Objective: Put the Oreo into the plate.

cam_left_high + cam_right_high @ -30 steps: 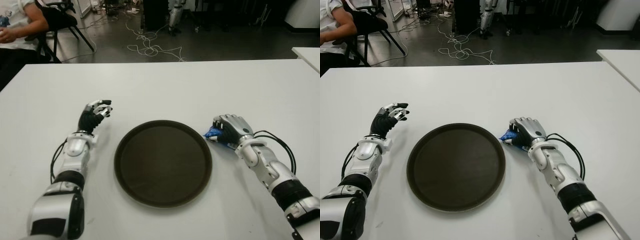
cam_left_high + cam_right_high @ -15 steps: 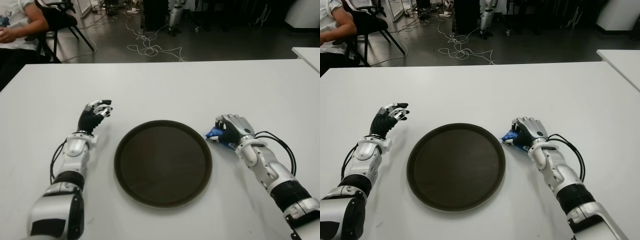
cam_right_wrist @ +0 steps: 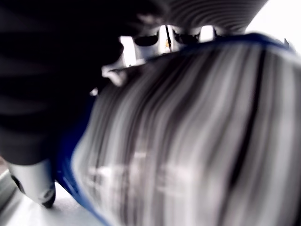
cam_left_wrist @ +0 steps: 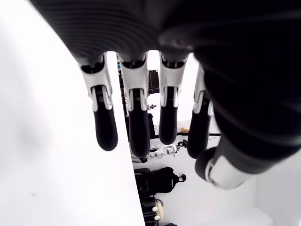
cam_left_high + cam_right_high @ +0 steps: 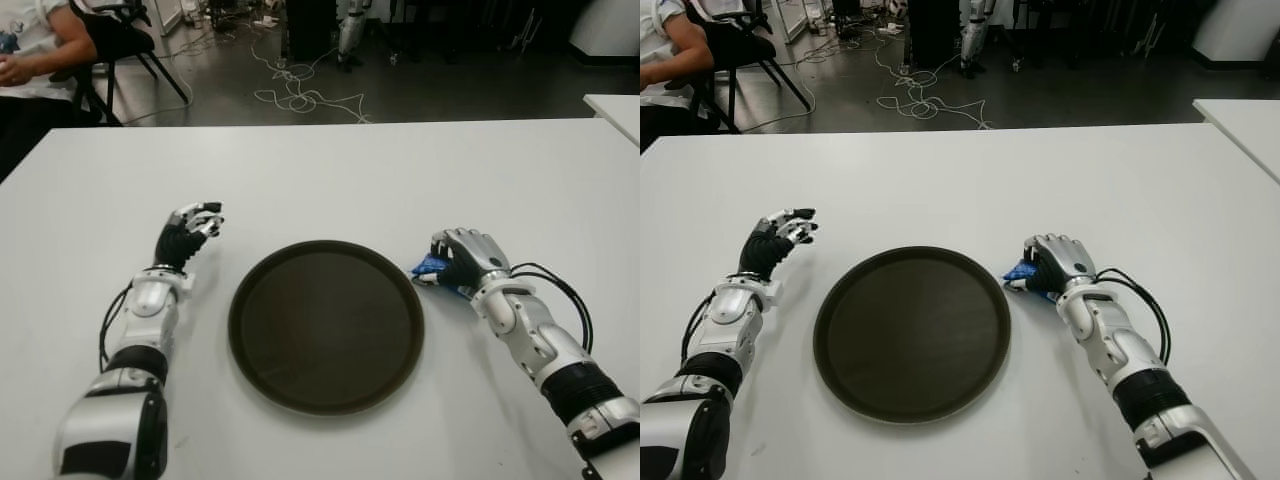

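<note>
A blue Oreo packet [image 5: 431,267] lies on the white table just off the right rim of the round dark plate [image 5: 326,325]. My right hand [image 5: 462,259] covers the packet, its fingers curled around it; the right wrist view is filled by the packet [image 3: 188,141] pressed against the palm. My left hand [image 5: 190,230] shows to the left of the plate, fingers relaxed and holding nothing; its wrist view shows the fingers [image 4: 134,117] hanging loose over the table. Nothing lies in the plate.
The white table [image 5: 330,180] stretches far behind the plate. A person sits on a chair [image 5: 120,40] beyond the far left corner. Cables lie on the floor behind. Another white table's corner [image 5: 615,105] shows at the right.
My right hand has shifted slightly to the right with the packet under it and its fingers have closed tighter. The left hand has barely moved.
</note>
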`<state>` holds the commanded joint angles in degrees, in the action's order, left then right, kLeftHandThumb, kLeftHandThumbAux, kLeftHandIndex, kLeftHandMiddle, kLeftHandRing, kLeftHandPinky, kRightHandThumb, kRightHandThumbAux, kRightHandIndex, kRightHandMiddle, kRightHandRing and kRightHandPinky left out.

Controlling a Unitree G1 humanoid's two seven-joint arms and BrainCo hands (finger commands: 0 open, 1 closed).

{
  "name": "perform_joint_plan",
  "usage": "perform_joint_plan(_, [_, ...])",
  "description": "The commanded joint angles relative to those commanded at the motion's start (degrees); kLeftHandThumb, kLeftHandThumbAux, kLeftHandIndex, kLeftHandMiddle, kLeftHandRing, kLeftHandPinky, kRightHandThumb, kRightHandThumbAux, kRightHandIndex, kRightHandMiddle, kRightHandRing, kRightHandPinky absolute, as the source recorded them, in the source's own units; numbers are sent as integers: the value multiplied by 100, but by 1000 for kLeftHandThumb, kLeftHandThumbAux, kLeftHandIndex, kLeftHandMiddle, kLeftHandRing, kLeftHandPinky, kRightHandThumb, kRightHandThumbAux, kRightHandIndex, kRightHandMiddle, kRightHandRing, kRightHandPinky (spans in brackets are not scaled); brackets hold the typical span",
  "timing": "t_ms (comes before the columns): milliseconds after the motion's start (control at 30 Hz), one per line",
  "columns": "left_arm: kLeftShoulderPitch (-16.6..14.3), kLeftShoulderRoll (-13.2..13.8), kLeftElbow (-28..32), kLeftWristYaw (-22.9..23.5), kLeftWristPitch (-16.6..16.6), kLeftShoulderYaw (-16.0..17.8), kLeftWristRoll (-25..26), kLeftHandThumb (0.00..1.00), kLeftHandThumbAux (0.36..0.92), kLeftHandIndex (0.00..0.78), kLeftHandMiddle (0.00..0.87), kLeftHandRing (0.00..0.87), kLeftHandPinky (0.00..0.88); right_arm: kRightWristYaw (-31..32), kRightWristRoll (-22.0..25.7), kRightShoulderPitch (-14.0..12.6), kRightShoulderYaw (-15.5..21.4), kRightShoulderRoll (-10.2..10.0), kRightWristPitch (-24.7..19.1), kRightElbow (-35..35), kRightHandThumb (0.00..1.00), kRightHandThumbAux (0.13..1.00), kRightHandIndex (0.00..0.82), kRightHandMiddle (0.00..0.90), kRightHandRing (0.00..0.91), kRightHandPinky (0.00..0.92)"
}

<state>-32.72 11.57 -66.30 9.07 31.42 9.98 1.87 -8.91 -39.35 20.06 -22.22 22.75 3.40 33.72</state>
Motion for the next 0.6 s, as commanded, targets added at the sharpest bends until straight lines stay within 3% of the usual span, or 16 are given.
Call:
perform_joint_plan(367, [-11,-41,-3,24,-17,17,36,713,706,404,256,299,341,-52,33,20,65,11,-25,11,91,803,602,748,747,720])
perform_joint_plan(500, [-21,-47,-12,44,-10,12,36,712,707,404,253,299,349,-25,45,6,171,72,-149,-196,124,819,626,767,763,737])
perform_joint_plan(600, [-27,-42,-25,31,8,-5,11,711,707,404,253,299,351,75,51,-22,385,168,-385,-823,134,828,638,773,770,744])
